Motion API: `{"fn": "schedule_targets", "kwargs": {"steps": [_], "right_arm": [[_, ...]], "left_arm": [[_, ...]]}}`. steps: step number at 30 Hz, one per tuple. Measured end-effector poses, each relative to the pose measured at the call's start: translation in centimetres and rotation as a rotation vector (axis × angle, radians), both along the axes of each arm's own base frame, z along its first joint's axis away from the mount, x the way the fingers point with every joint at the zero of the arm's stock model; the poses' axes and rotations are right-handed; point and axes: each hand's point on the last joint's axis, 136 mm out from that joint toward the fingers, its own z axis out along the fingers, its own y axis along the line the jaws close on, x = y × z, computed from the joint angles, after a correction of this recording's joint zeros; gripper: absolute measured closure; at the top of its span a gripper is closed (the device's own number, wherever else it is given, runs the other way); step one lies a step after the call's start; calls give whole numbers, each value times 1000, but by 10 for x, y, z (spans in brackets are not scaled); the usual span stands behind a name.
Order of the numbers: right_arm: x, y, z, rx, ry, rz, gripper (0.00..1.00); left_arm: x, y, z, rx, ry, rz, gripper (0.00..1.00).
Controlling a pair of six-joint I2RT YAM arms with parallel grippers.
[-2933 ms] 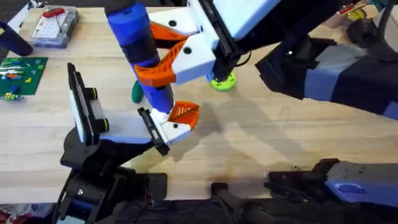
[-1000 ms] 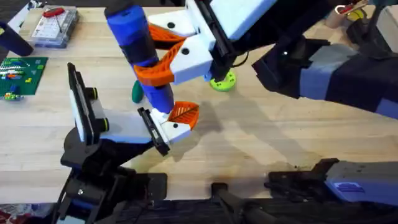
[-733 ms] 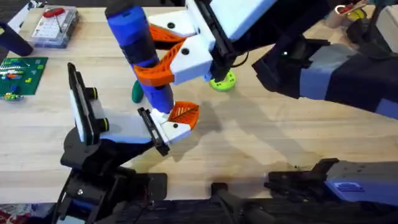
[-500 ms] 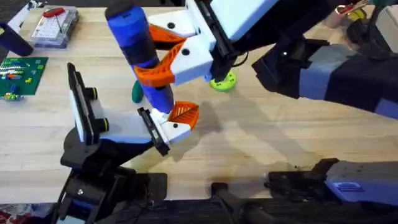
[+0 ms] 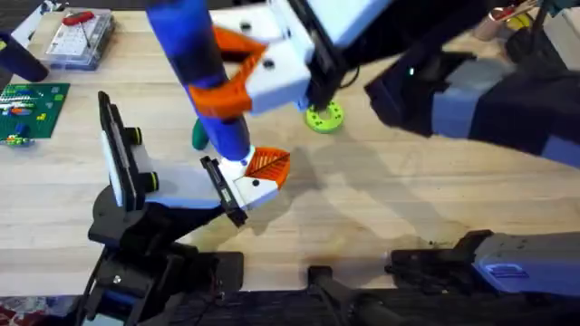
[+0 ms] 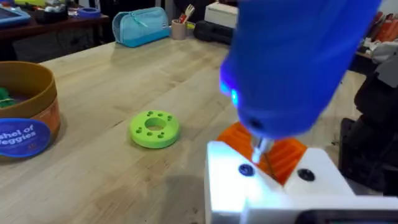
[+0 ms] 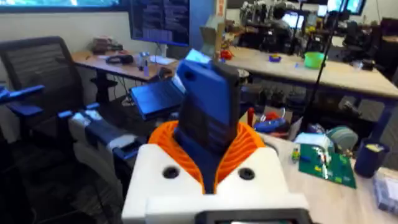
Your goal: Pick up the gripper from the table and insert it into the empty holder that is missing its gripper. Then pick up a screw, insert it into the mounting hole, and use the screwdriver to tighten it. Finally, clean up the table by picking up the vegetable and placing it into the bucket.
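My right gripper [image 5: 223, 72] is shut on the blue screwdriver [image 5: 204, 77], which leans steeply over the table's left half. In the right wrist view the orange pads [image 7: 249, 146] clamp the blue body [image 7: 208, 118]. The screwdriver's tip comes down on my left gripper [image 5: 256, 177] with its orange ribbed finger. In the left wrist view the tip sits just above one dark dot of that gripper [image 6: 273, 171]. My left arm [image 5: 118, 158] stands at the left. The dark-green vegetable [image 5: 198, 136] lies behind the screwdriver. The bucket [image 6: 25, 115] stands apart on the wood.
A bright-green disc with holes [image 5: 323, 117] lies right of the screwdriver, also seen from the left wrist [image 6: 154, 129]. A green toy-brick board [image 5: 32, 109] and a clear parts box [image 5: 77, 36] sit far left. The left arm's dark links [image 5: 136, 258] lie under its gripper.
The right gripper and the screwdriver's upper end have shifted slightly toward the table's far side. The tip stays at my left gripper. Nothing else has moved.
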Motion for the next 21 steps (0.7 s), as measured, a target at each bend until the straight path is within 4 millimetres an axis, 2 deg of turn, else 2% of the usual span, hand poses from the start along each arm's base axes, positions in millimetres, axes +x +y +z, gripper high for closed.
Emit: {"fn": "schedule_targets", "kwargs": {"steps": [5,8,12,14,17,21], "right_arm": [[14,0,46,12,-14,-9,954],[18,-2,60,23,-30,-20,953],[24,1,51,-49,52,-19,955],[33,2,44,-119,135,-35,953],[55,3,33,-203,240,-122,954],[89,1,9,-340,328,-336,953]], "left_arm": [[0,0,0,0,0,0,983],[0,0,0,0,0,0,983],[0,0,0,0,0,0,983],[0,0,0,0,0,0,983],[0,0,0,0,0,0,983],[0,0,0,0,0,0,983]]}}
